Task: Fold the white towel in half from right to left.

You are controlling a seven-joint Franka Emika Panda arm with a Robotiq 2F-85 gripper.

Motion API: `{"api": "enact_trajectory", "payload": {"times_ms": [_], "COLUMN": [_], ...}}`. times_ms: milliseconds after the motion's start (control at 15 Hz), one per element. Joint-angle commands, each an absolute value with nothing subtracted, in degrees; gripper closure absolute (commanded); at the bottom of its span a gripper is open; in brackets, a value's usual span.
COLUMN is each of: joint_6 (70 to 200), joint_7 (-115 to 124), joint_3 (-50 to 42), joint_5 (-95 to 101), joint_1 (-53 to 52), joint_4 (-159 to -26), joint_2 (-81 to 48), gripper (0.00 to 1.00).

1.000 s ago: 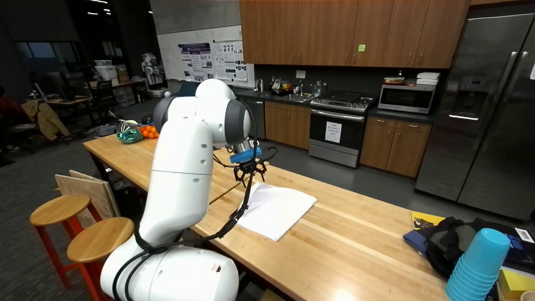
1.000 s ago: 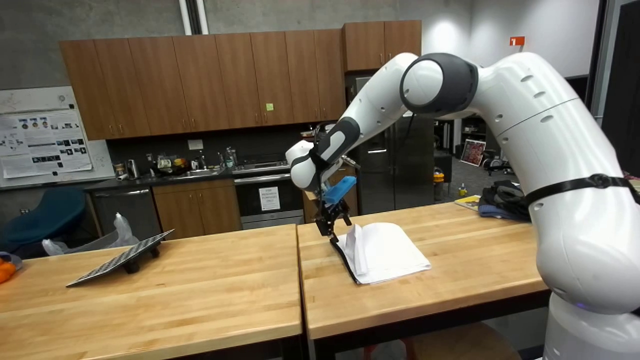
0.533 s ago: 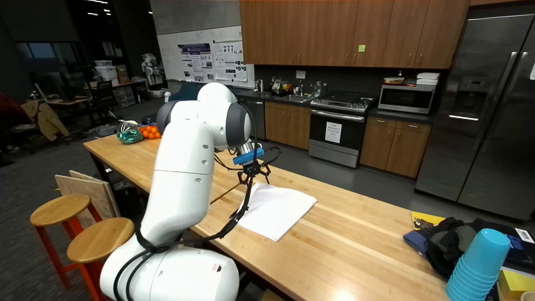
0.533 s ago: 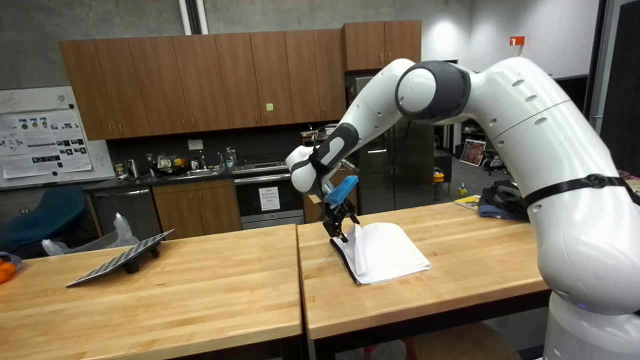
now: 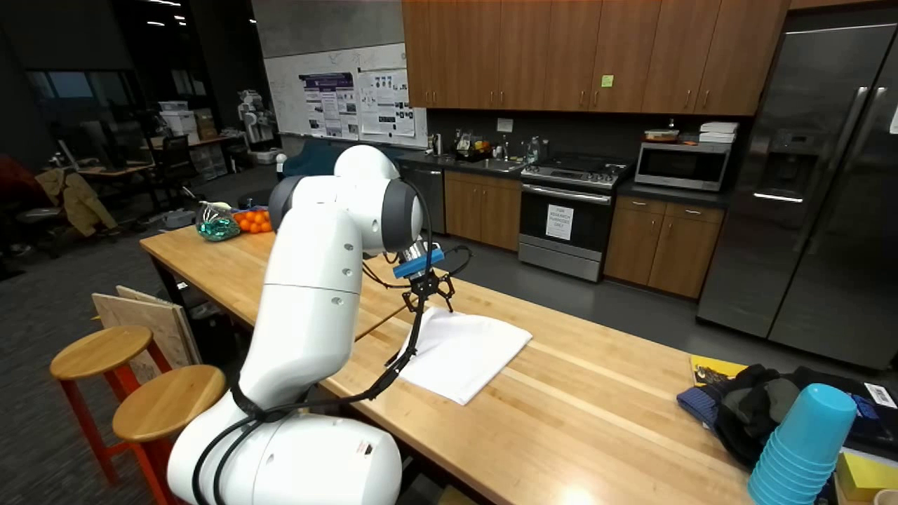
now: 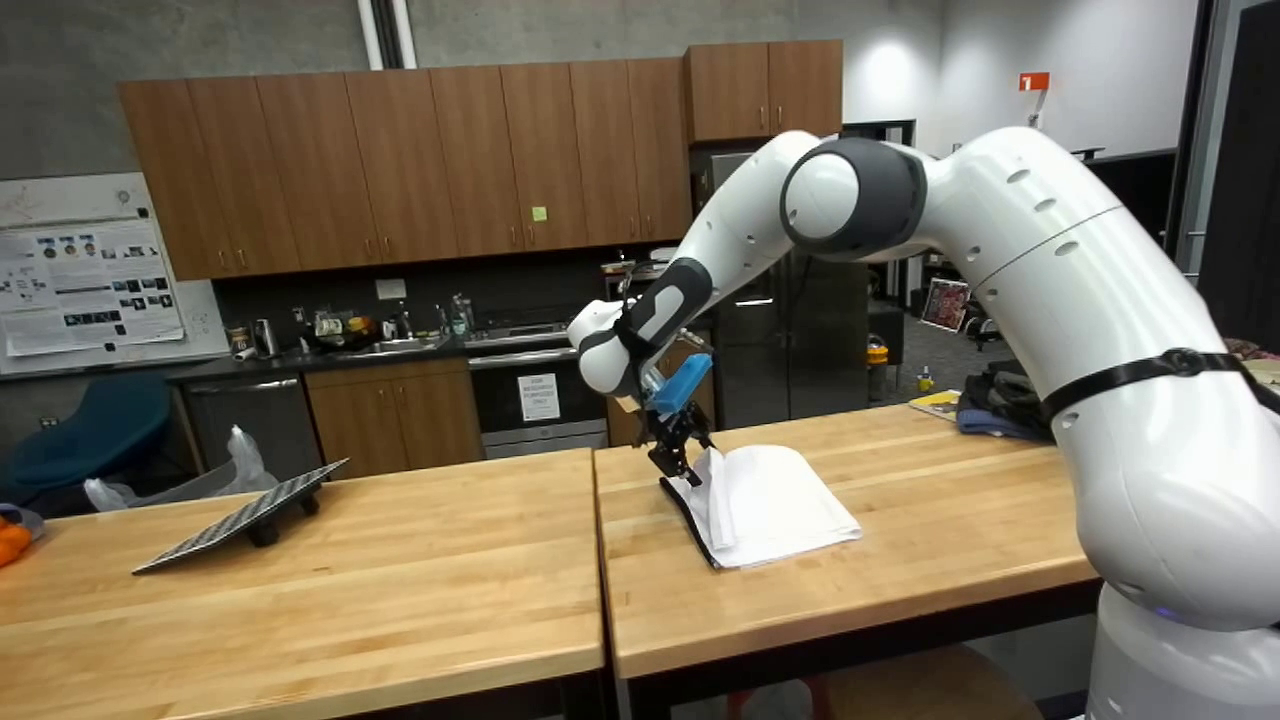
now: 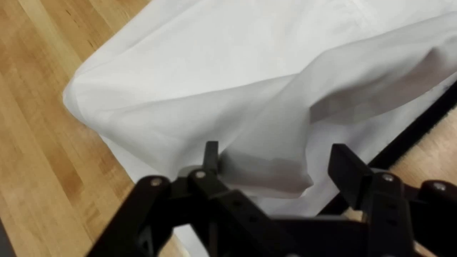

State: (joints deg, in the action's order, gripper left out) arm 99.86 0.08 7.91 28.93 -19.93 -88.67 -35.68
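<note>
There the white towel (image 6: 785, 510) lay on the right-hand table (image 6: 950, 480), likely soft, light and floppy, best pinched by its raised far-left corner (image 7: 282, 171), and the gripper (image 7: 275, 151) had its jaws well apart around it, nothing gripped!

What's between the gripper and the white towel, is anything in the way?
Nothing visible stands in the way. In the wrist view, the gripper is open, with a raised flap of the white towel showing between its jaws. A black strip lies along the towel's edge, not over that flap.
</note>
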Motion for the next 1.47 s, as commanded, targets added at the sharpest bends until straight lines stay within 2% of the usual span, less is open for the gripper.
{"api": "enact_trajectory", "payload": {"times_ms": [0,267,400,1400], "joint_6": [99.2,101.5,104.5,143.5], "joint_7": [-0.7,1.3,4.2,31.2], "joint_3": [7.4,7.7,7.6,2.2], "joint_5": [29.3,27.4,25.7,15.4], "joint_1": [-20.8,-20.3,-19.9,-21.5], "joint_4": [-86.5,-87.0,-88.1,-101.8], "joint_2": [-36.7,-36.1,-35.3,-31.6], "gripper": [0.56,0.88,1.0,1.0]}}
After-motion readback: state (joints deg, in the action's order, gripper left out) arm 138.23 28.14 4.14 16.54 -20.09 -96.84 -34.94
